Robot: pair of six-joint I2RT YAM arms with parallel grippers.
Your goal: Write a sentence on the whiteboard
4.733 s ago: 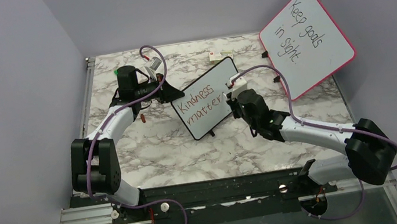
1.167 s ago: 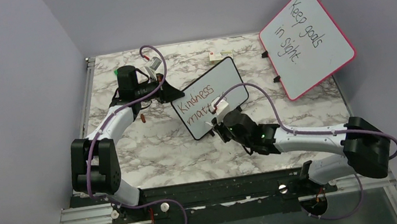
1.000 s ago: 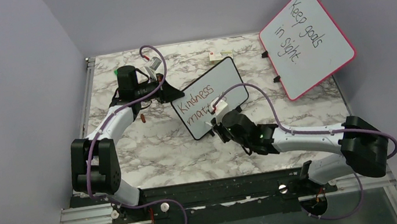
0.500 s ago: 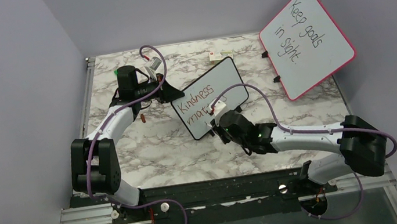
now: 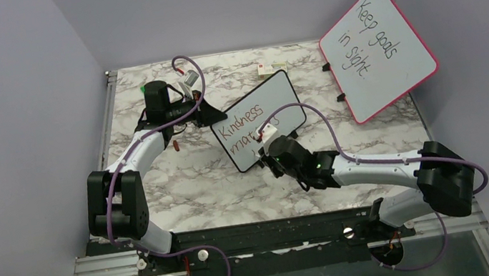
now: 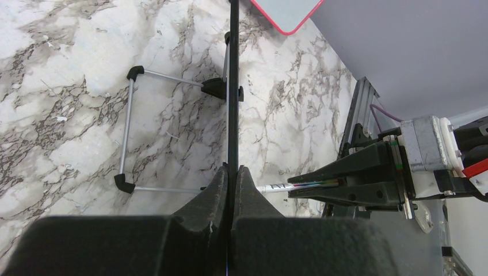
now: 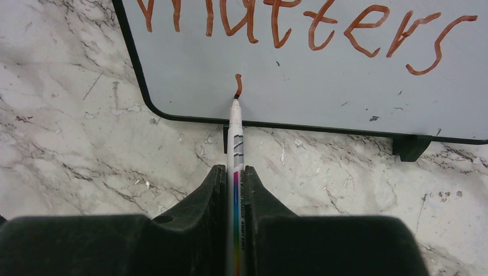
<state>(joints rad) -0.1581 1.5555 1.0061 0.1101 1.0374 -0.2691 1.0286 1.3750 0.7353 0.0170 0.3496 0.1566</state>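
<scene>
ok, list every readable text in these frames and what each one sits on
"Kindness": first line on the whiteboard, red-brown handwriting.
"matters": second line on the same whiteboard, with one short stroke started below it.
"Keep goals in sight": black handwriting on the pink-framed board.
Print on the marker: too small to read.
Label on the small box: unreadable.

The desk [image 5: 197, 181] presented a smooth, marble-patterned top with a low sheen. The whiteboard [image 7: 345, 92] had a glossy, smooth white writing face inside a thin black frame that looked like matt plastic. Its stand [image 6: 214, 88] consisted of thin bare-metal rods joined by black, plastic-looking corner pieces. The sentence [image 7: 313, 31] appeared as flat red-brown ink. The marker [image 7: 235, 149] had a smooth white barrel, apparently plastic, with printed colour bands. The left hand [image 6: 232, 172] and the right hand [image 7: 235, 172] were matt black, apparently moulded plastic. The pink-framed board [image 5: 400, 83] showed a similar glossy white face.
</scene>
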